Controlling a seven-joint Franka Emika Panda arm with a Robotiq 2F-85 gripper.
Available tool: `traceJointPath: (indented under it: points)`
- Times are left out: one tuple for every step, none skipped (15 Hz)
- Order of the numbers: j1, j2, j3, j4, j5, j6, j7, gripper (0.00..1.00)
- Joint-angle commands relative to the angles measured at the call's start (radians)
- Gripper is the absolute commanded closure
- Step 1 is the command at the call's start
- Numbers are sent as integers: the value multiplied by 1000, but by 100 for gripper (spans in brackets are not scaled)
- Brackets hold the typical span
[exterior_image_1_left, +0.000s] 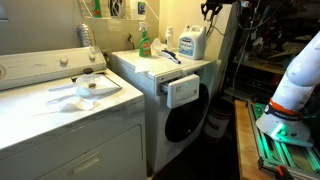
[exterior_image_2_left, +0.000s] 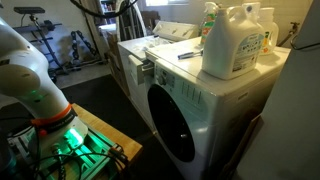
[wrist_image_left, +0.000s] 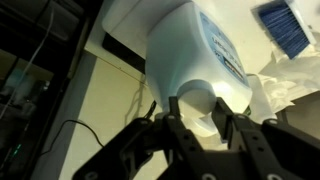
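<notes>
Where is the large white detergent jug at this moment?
In both exterior views the detergent jug stands atop the front-loading washer, by a corner, with the pincer above it in the first and out of frame in the second.

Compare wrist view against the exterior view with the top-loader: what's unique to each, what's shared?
Wrist only: the gripper close up, with the detergent jug's cap filling the gap between its fingers. Contact can't be judged. Crumpled white material lies beside the jug.
Exterior only: the top-loader, the green bottle, the front-loader with its pulled-out drawer, and the arm's white links.
Both: the white detergent jug with its blue label.
</notes>
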Motion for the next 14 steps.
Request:
traceJointPath:
  points:
    - [-4,-10,-28,37,-2,-103,36,87]
    - [-10,-7,-44,46,-2,-97,42,87]
    - [-12,2,-61,63,16,-102,35,87]
    - [-15,12,-76,76,26,-99,36,87]
    - [-19,25,-93,89,36,-96,32,87]
    - [-22,39,-109,105,49,-96,29,87]
    - [-24,55,-124,122,63,-102,30,87]
    - [-25,69,-139,134,80,-103,26,87]
    - [-26,87,-152,149,97,-102,27,87]
    - [-26,104,-165,162,120,-100,25,87]
    - [-26,123,-177,177,140,-93,25,87]
    - [-25,144,-188,194,170,-90,20,87]
    - [-25,165,-197,211,190,-78,25,87]
    - [-25,188,-205,230,214,-76,23,87]
